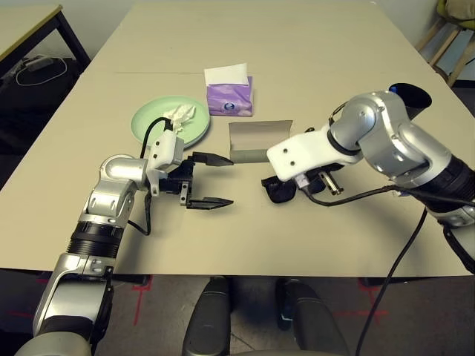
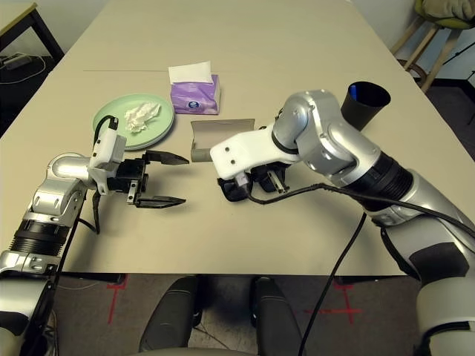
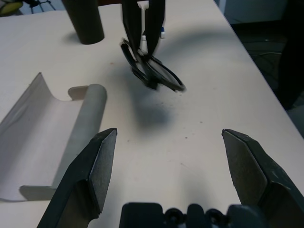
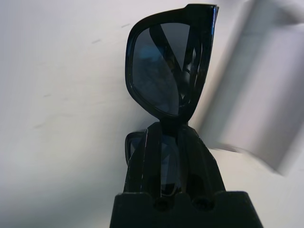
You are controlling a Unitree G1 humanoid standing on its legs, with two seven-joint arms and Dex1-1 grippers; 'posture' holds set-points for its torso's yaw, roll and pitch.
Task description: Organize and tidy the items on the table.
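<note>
My right gripper [image 4: 166,137] is shut on the black sunglasses [image 4: 166,71], holding them folded just above the table [image 1: 312,44], right of centre. Just behind them lies the grey glasses case [image 1: 256,137], open. My left gripper [image 1: 223,180] stands open to the left of the sunglasses, nothing between its fingers [image 3: 95,171], pointing toward them. The light green plate [image 1: 152,122] sits behind my left arm with the crumpled white tissue [image 1: 180,113] on it. The purple tissue box [image 1: 230,96] stands beyond the case. The black cup [image 1: 410,96] stands at the far right behind my right arm.
A smaller black-legged side table [image 1: 30,22] stands off the far left corner and a chair [image 1: 453,30] off the far right. The beige top runs bare far back and along the front edge between my arms.
</note>
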